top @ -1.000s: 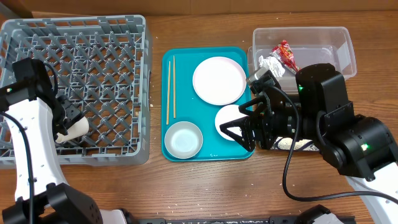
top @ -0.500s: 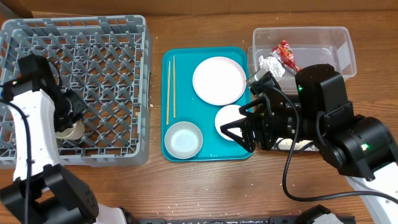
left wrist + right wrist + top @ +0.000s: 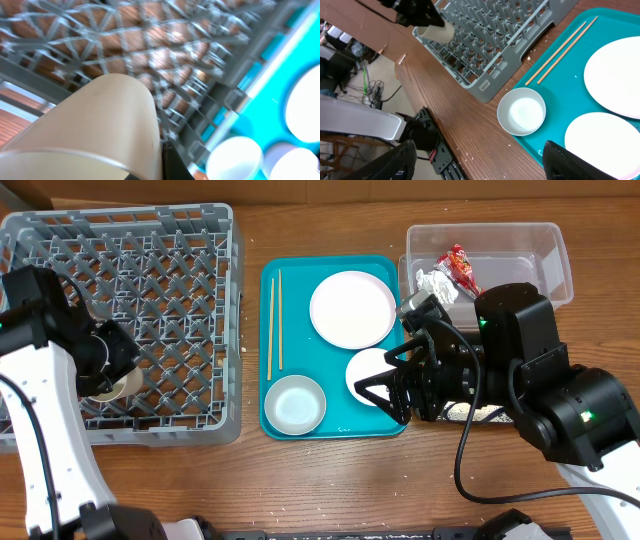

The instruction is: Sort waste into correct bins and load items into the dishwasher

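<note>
**Cup lifted inside the rack**

The left hand has closed and risen a little with the cup, while the right arm sits as it did before.

From overhead, the left fingers [image 3: 102, 366] are closed on the smooth, cream-white cup [image 3: 113, 388]. It lies tilted over the criss-cross lattice of the grey plastic dish rack [image 3: 180, 260], near the middle of the front side; contact with the floor cannot be told. On the glossy teal tray [image 3: 300, 340] lie two thin wooden chopsticks [image 3: 274, 320], side by side. With them are the round flat plate [image 3: 352, 310], the grey-rimmed bowl [image 3: 295, 404] and the small white plate [image 3: 364, 370]. The right fingers [image 3: 375, 387] hang spread over that small plate, holding nothing. The clear tub [image 3: 555, 255] holds the crinkled red wrapper [image 3: 458, 268] and crumpled tissue [image 3: 434, 284].

From the left wrist, the cup's curved matte wall [image 3: 100, 120] fills the lower left of the frame, with blurred lattice [image 3: 165, 60] behind it.

From the right wrist, the black finger pads stand wide apart at the lower corners. Between them are the wood-grain table [image 3: 450, 100], tray edge [image 3: 560, 90] and grey-rimmed bowl [image 3: 521, 111].
</note>
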You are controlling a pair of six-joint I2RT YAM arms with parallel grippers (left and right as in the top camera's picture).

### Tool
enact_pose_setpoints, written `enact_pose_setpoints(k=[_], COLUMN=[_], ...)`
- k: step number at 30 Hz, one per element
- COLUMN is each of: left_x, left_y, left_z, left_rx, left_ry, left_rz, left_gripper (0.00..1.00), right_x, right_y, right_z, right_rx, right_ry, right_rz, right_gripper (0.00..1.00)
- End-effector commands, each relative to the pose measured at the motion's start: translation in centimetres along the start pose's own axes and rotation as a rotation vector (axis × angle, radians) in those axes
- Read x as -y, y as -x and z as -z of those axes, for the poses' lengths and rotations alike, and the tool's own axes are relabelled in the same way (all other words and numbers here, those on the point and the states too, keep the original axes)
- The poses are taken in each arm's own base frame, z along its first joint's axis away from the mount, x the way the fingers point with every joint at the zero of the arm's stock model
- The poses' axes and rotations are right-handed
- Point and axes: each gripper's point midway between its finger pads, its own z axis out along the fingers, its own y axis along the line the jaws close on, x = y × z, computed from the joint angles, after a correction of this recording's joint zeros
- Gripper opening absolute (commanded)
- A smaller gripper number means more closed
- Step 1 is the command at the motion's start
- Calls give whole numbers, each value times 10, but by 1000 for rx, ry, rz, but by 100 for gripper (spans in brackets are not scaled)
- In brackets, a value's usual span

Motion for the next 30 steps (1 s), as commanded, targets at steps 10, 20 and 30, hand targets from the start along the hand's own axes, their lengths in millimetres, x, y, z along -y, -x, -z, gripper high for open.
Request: enact_pose_setpoints(k=[10,20,30], left_x=[142,193,193], left_y=[-99,-170,-189], left_z=[-25,-85,-121], left_rx=[-113,-241,-326], left_ry=[-139,-74,10], left_rz=[-530,-633,-593], left_gripper=[6,12,18], right_x=[1,1,2], right_y=[6,3,3], right_z=[1,0,0], right_rx=[20,6,5], right_ry=[-1,-2,-5], right_rz=[10,-7,-8], right_gripper=[82,83,82])
